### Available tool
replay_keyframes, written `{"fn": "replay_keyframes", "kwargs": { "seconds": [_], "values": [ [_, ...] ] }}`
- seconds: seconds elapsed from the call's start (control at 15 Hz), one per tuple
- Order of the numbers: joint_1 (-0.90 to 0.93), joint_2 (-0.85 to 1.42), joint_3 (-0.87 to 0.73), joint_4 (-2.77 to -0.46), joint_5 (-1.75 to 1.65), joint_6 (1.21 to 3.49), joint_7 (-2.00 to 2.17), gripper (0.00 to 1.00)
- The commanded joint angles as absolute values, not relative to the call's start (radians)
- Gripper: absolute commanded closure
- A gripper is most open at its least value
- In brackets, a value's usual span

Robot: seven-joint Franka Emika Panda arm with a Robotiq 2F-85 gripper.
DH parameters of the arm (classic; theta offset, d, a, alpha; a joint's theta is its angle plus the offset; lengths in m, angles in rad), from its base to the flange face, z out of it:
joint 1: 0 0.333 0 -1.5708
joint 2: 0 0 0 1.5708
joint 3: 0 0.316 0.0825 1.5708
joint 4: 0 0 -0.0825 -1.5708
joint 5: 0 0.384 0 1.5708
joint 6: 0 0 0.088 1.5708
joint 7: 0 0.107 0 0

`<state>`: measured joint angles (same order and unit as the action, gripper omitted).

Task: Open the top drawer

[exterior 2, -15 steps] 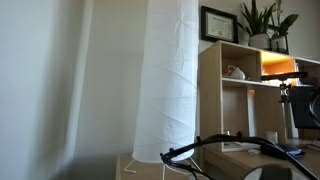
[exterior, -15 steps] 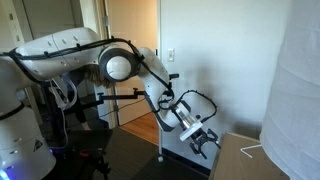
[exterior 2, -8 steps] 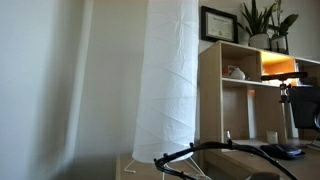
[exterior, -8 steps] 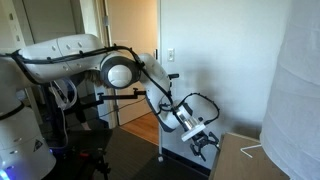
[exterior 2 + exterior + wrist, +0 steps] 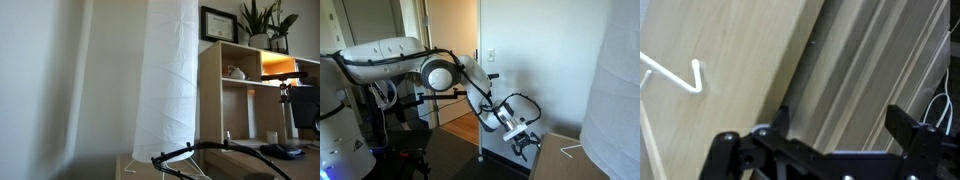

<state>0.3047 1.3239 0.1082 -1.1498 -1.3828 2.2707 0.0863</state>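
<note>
White lamp foot (image 5: 665,73) on wooden top (image 5: 740,50)

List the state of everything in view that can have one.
gripper, open, holding nothing, beside the cabinet top
top drawer, appears shut, its front flush with the cabinet edge; no handle in view
paper floor lamp, appears unlit
shelf compartment, lit orange from inside
</note>
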Motion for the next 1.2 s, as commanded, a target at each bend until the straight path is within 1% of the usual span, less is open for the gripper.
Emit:
{"fn": "replay_keyframes", "kwargs": {
  "seconds": [0.0,1.13],
  "values": [
    [0.305,1.324,0.108,-1.150,-1.383,2.271,0.086,0.00],
    [0.306,1.328,0.107,-1.143,-1.385,2.273,0.106,0.00]
  ]
}}
